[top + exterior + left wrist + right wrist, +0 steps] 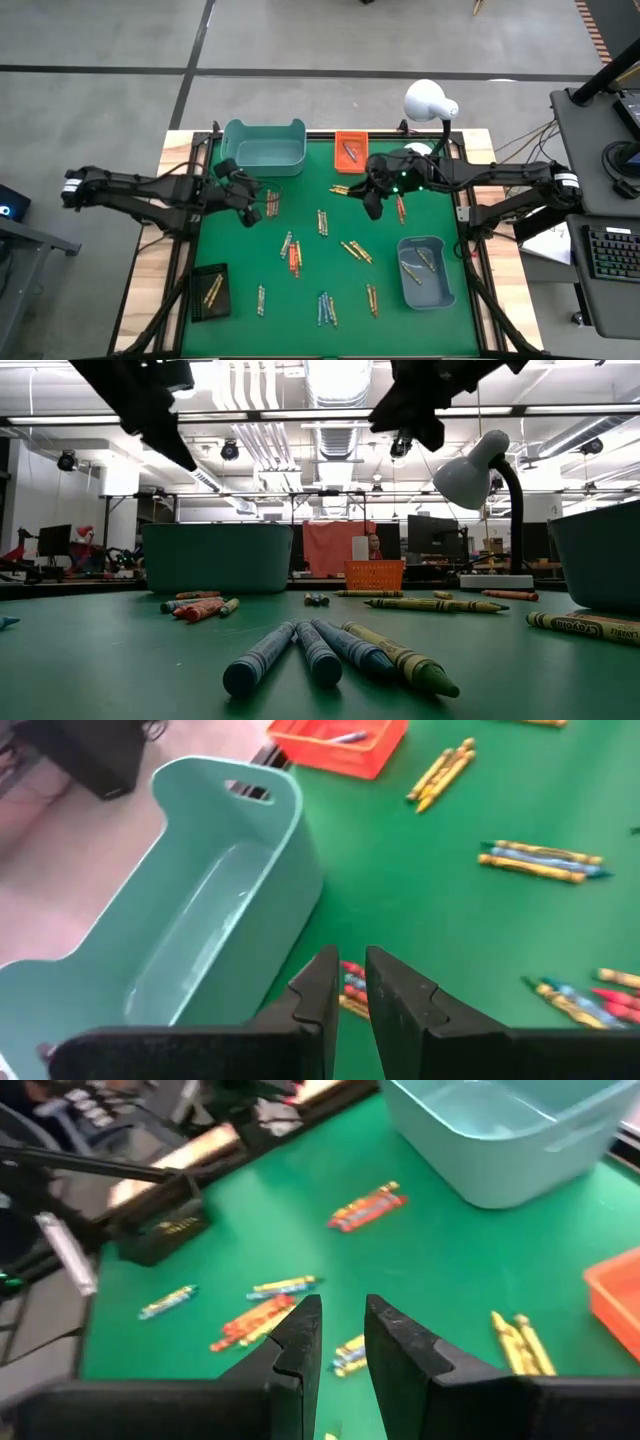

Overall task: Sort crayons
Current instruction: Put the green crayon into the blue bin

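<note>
We count four bins on the counter (pixel 300 330); the left hand (pixel 347 988) and right hand (pixel 343 1342) each show two fingers slightly parted, empty.

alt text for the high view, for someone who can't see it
Top-down view of a green mat strewn with small groups of crayons, two dark arms reaching in from either side. The left gripper and right gripper hang over it; teal, orange, black and blue-grey bins ring the edges.

The word "Crayola" is showing clearly enough to read on a crayon at the right of the low view; the dark print on the paper wrappers of the crayons (pixel 580 625) lying nearest the low camera is staying illegible.
</note>
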Robot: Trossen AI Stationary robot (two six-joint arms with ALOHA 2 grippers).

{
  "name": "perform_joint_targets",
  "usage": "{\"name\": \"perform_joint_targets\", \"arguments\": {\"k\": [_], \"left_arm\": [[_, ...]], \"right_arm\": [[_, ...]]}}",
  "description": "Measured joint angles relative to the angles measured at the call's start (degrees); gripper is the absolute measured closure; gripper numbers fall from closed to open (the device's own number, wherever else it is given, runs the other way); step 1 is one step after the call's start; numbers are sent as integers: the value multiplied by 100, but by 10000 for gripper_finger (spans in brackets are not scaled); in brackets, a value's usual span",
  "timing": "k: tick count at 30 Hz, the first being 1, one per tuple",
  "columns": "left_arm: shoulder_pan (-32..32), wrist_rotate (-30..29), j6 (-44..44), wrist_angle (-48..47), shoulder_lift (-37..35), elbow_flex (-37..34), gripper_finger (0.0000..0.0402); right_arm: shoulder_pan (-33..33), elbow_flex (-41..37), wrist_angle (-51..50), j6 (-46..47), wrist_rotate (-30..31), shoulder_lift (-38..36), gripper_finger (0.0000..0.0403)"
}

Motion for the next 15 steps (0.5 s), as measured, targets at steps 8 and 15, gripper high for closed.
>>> {"name": "perform_joint_targets", "arguments": {"k": [8,15], "left_arm": [[459,-38,634,464,0,-22,365],[731,-40,1356,1224,0,-22,365]], "right_arm": [[-208,0,-683,413,894,0,335],[-313,4,-969,735,1067,101,335]]}}
